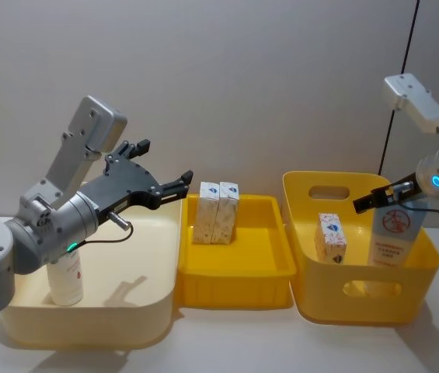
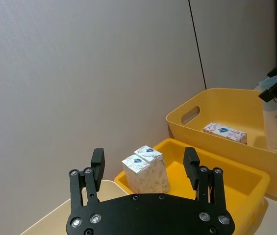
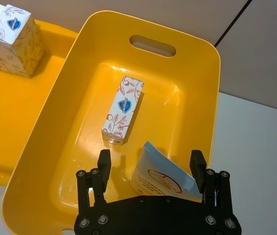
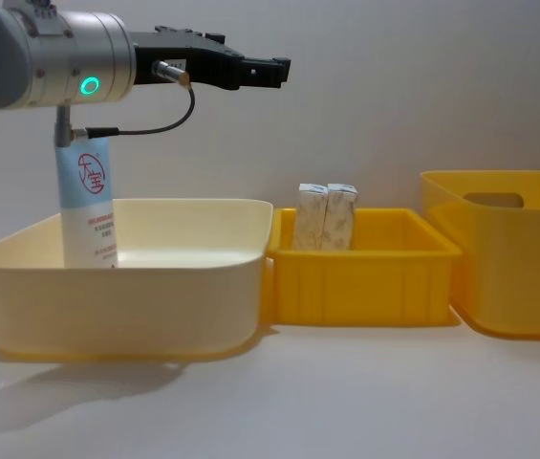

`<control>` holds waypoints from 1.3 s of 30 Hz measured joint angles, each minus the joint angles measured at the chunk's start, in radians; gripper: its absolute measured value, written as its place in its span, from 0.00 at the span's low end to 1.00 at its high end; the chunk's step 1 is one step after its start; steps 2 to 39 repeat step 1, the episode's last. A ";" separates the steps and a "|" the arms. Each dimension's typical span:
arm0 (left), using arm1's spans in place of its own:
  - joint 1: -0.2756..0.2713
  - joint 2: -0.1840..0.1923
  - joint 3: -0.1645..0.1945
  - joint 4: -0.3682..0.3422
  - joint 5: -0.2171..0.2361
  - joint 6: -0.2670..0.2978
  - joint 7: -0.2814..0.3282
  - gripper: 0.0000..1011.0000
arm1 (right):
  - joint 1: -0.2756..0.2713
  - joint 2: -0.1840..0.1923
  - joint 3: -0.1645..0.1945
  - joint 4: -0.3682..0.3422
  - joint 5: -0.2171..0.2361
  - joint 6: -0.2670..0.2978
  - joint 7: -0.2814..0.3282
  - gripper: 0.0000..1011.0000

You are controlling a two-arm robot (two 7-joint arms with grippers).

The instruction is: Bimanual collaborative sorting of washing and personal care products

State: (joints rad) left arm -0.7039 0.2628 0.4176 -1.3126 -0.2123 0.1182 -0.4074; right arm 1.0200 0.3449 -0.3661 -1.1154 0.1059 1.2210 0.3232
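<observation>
Table carries three bins in a row: cream bin [image 1: 95, 318] at the left edge, low yellow tray [image 1: 238, 264] in the middle, deep yellow bin with handle slots [image 1: 359, 287] at the right edge. Nearest item on the left: one light-blue tube [image 4: 88, 206] stands upright near the cream bin's front-left corner, untouched. Left gripper [image 1: 174, 186] hangs above the cream bin's right rim, pointed toward the tray, fingers spread and holding nothing. Middle tray: two cream cartons [image 1: 217, 211] stand side by side, touching, near the tray's back wall. Right bin: one loose carton [image 3: 122, 110] with a red leaf print sits on the floor toward the bin's middle, and a second tube [image 1: 394, 233] stands just beside it against the bin's right wall. Right gripper [image 3: 150, 165] is directly above that tube's crimped top, jaws apart on either side, not clamped. Judgement: sorting is partly done. One tube and two cartons appear placed; the right bin holds a mixed pair, so one tube and one carton likely remain to be moved.
</observation>
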 joint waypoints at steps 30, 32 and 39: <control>0.000 0.000 0.000 0.000 0.000 0.000 0.000 0.99 | 0.000 0.000 0.000 0.000 0.000 0.000 0.000 0.99; 0.000 0.000 0.000 0.000 0.000 0.000 0.000 0.99 | 0.000 0.000 0.000 0.000 0.000 0.000 0.000 0.99; 0.000 0.000 0.000 0.000 0.000 0.000 0.000 0.99 | 0.000 0.000 0.000 0.000 0.000 0.000 0.000 0.99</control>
